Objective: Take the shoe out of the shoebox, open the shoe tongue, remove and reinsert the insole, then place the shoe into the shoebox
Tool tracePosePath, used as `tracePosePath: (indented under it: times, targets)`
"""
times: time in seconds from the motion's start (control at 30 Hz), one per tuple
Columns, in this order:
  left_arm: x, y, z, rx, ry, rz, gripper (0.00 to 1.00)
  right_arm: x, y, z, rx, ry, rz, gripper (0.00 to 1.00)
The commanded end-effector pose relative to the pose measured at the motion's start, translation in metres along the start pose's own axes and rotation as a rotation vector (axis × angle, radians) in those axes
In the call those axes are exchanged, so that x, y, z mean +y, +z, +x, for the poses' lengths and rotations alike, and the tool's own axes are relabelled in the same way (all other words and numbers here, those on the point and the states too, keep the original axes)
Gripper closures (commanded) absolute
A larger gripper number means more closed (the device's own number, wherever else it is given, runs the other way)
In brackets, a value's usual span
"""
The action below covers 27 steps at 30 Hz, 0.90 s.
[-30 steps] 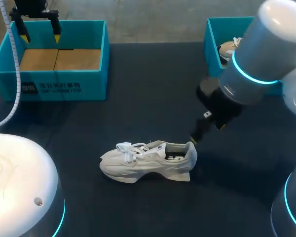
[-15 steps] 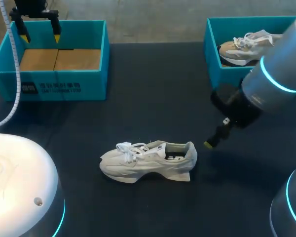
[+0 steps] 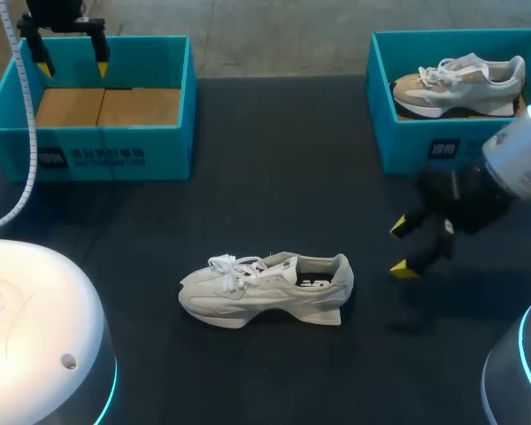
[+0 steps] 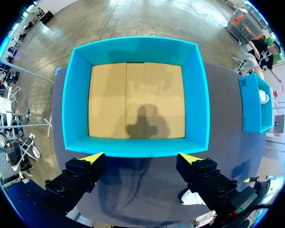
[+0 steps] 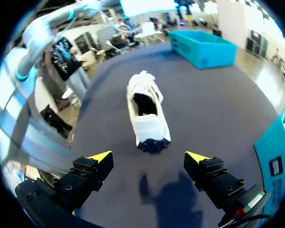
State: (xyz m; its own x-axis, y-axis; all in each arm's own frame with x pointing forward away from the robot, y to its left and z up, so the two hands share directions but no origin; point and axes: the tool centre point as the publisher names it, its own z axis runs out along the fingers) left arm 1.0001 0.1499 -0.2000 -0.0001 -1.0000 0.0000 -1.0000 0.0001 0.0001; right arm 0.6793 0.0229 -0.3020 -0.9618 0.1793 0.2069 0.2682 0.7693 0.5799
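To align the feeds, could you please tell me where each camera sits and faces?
Head view: above and behind, looking down; left gripper over the empty shoebox, right gripper beside the shoe.
Left wrist view: on that wrist, facing down into the shoebox; open fingers show.
Right wrist view: on that wrist, facing the shoe's heel; open fingers show.
Shared: head and right wrist views both show the shoe.

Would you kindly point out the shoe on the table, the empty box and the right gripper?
shoe on the table (image 3: pixel 265 290): head view, on its side.
empty box (image 3: pixel 106 157): head view, on its front wall.
right gripper (image 3: pixel 400 248): head view, midway between its fingers' yellow tips.
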Motion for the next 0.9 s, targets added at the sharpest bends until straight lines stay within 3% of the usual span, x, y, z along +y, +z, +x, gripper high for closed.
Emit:
tracePosePath:
  times: [0.03,0.13,0.43,0.67,0.9]
  targets:
    - [0.000,0.000,0.000,0.000,0.000,0.000,0.00,-0.006,-0.001,-0.002,0.164,-0.219,-0.299,0.00]
    - [0.000,0.000,0.000,0.000,0.000,0.000,0.00,-0.006,-0.001,-0.002,0.164,-0.219,-0.299,0.00]
    - [0.000,0.000,0.000,0.000,0.000,0.000,0.00,-0.047,0.024,-0.019,0.104,-0.286,-0.398,0.00]
    - [0.000,0.000,0.000,0.000,0.000,0.000,0.00,-0.054,0.037,-0.019,0.017,-0.289,-0.447,0.00]
    - [0.000,0.000,0.000,0.000,0.000,0.000,0.00,-0.058,0.049,-0.017,0.024,-0.257,-0.469,0.00]
